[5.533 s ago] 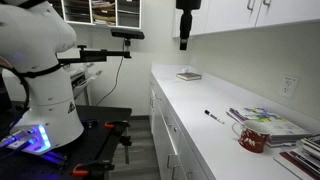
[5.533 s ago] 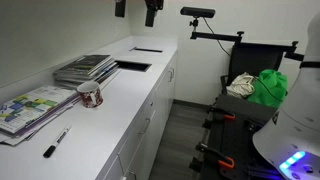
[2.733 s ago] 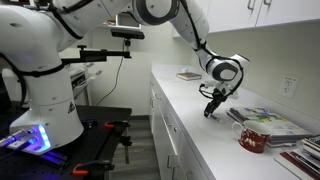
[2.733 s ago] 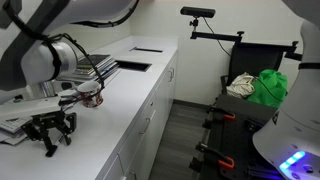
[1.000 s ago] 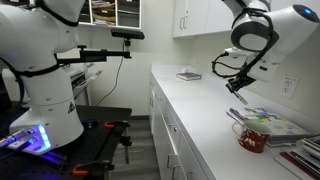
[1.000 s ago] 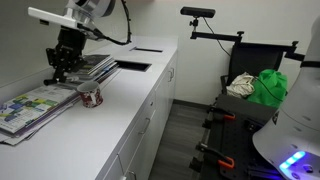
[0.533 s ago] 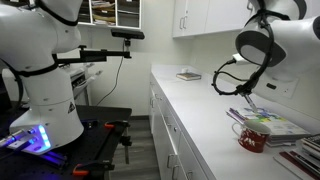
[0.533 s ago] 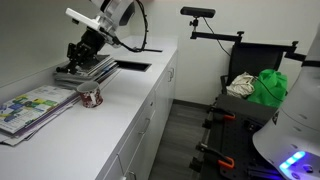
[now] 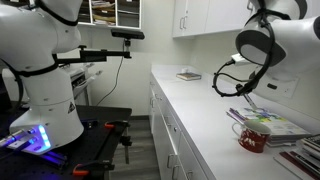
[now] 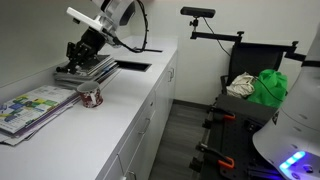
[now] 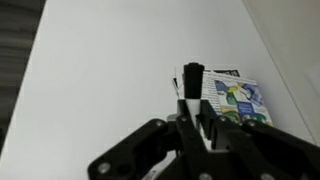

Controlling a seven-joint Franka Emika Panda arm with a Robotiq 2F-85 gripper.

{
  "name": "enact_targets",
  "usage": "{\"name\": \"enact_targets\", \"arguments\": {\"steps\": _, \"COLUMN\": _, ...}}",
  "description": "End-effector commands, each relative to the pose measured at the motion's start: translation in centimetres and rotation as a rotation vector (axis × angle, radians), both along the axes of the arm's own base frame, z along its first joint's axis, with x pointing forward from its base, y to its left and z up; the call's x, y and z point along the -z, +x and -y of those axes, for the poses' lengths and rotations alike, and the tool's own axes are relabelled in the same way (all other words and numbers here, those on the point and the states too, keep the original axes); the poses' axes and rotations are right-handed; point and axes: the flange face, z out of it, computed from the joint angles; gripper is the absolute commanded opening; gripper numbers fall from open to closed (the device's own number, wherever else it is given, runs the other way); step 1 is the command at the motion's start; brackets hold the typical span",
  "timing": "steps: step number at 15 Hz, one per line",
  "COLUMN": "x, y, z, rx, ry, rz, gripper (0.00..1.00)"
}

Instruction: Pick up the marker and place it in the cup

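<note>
Wrist view blurred: we make out marker point(image 11: 192, 78) as dark cap and white barrel between jaws. Marker too small for us to find in exterior view 2. Gripper point(image 10: 78, 52) covers part of stacked magazines point(image 10: 98, 68). Cup point(image 9: 253, 139) markings unreadable. Arm point(image 9: 260, 42) cut off at frame edge.
</note>
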Motion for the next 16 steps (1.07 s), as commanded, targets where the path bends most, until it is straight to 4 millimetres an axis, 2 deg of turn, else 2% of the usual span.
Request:
{"name": "enact_targets", "arguments": {"steps": 1, "x": 0.7, "y": 0.2, "z": 0.7, "rx": -0.011, "ry": 0.188, "rz": -0.052, "gripper": 0.05}}
{"name": "enact_targets", "arguments": {"steps": 3, "x": 1.8, "y": 0.4, "z": 1.6, "rx": 0.025, "ry": 0.286, "rz": -0.084, "gripper": 0.05}}
{"name": "enact_targets", "arguments": {"steps": 8, "x": 4.6, "y": 1.8, "z": 4.3, "rx": 0.326, "ry": 0.421, "rz": -0.091, "gripper": 0.05}}
{"name": "enact_targets", "arguments": {"steps": 12, "x": 6.1, "y": 2.4, "z": 4.9, "rx": 0.472, "ry": 0.588, "rz": -0.15, "gripper": 0.05}}
{"name": "enact_targets", "arguments": {"steps": 16, "x": 7.3, "y": 2.2, "z": 5.4, "rx": 0.58, "ry": 0.712, "rz": -0.229, "gripper": 0.05}}
